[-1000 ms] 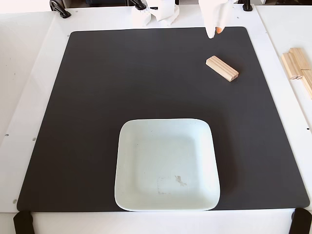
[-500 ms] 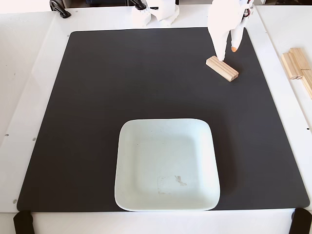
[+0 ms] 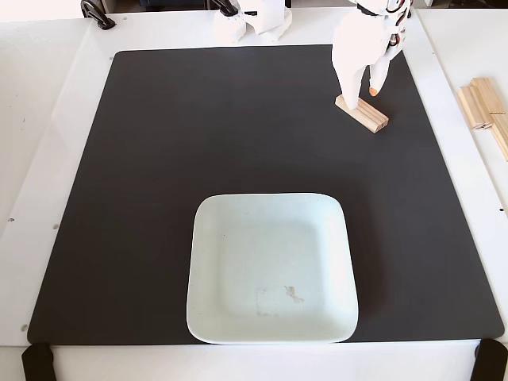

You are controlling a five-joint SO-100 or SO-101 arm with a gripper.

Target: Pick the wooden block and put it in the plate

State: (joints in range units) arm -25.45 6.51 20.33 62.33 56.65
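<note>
My hand (image 3: 360, 96) is spread, fingers apart, down over the wooden block (image 3: 363, 113) at the far right of the black mat (image 3: 159, 159) in the fixed view. One white finger (image 3: 349, 83) comes down at the block's upper-left end, looks touching or just beside it; the orange-tipped finger (image 3: 375, 86) hangs just above its top edge. Can't tell if the block sits fully between them. Block's long axis runs diagonal, upper-left to lower-right, flat on the mat. Not gripped yet, I judge. The plate (image 3: 206, 270) is empty, well apart, toward the near edge and left of the block. Next move needs fingers straddling the short axis. Spare wooden pieces (image 3: 482, 107) lie off the mat on the counter (image 3: 48, 119), right side.
</note>
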